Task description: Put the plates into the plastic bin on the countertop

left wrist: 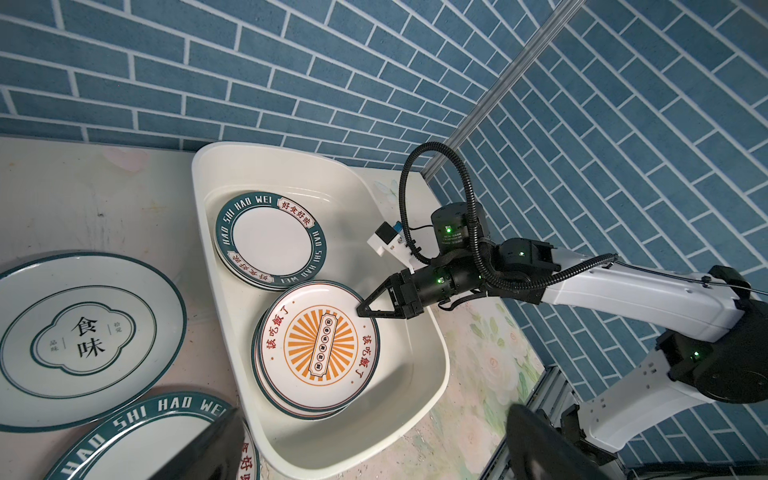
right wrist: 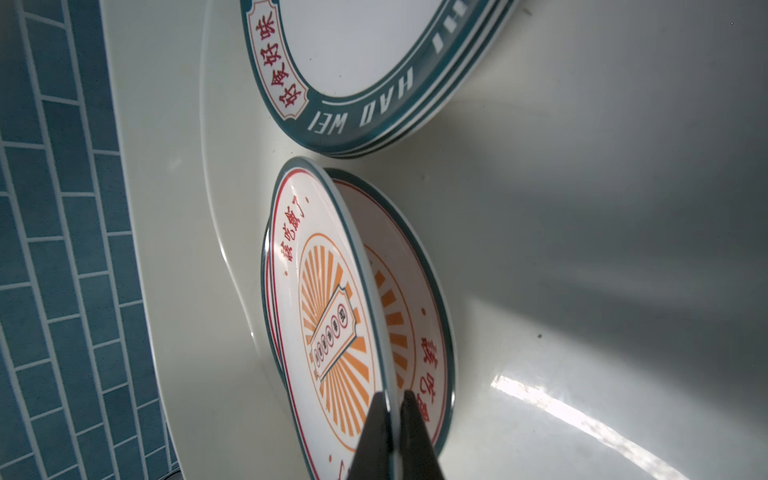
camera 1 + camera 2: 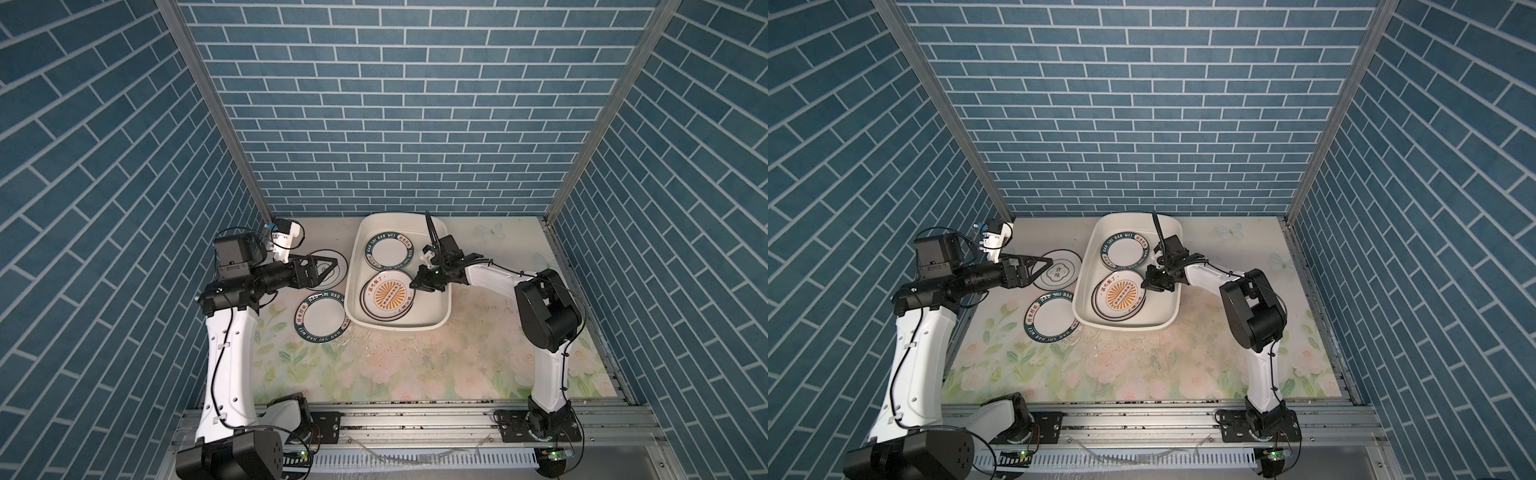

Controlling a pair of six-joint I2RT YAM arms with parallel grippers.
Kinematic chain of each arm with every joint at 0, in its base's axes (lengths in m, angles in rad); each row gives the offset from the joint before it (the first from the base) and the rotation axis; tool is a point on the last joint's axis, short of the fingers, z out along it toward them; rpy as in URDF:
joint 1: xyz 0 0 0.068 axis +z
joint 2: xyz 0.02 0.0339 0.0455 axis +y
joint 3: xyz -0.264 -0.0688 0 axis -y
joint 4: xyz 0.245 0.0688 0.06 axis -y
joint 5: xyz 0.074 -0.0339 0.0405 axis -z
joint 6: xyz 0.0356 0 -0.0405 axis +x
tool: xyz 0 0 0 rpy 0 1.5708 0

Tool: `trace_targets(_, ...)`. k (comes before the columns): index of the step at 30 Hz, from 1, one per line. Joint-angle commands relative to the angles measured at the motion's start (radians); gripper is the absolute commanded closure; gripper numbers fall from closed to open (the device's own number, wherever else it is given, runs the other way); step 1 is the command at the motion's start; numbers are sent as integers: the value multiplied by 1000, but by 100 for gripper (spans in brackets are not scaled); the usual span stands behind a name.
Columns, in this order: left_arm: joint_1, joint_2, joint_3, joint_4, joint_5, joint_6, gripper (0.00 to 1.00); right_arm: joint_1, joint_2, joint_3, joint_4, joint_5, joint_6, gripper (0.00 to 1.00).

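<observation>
**Five plates in, two left out, by my count**

Left of the plastic bin [image 3: 434,309], the left gripper [image 3: 328,268] hovers over the black-ringed plate [image 1: 87,332] with its jaws spread wide and empty. That plate lies flat on the desk [image 3: 415,365]. By the bin's front-left corner there's a green-rimmed plate [image 3: 322,318], also flat, edge tucked against the bin. Inside, the bin's far end holds a green-rimmed stack [image 3: 390,254], looks like three, glossy white with HAO SHI HAO WEI lettering. At the bin's near end, the right gripper [image 3: 412,284] has its jaws clenched on the rim of the top sunburst plate [image 3: 388,296], tilted up off another sunburst plate underneath. So: let go of that one, then the two outside.
</observation>
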Motion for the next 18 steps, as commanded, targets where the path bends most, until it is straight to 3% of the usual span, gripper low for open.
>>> trace_targets(1, 3, -14, -1, 6, 19, -6, 0, 6, -1, -8, 22, -35, 5, 98)
trace_targets(18, 4, -17, 5, 7, 25, -12, 1, 14, 32, 6, -3, -39, 14, 93)
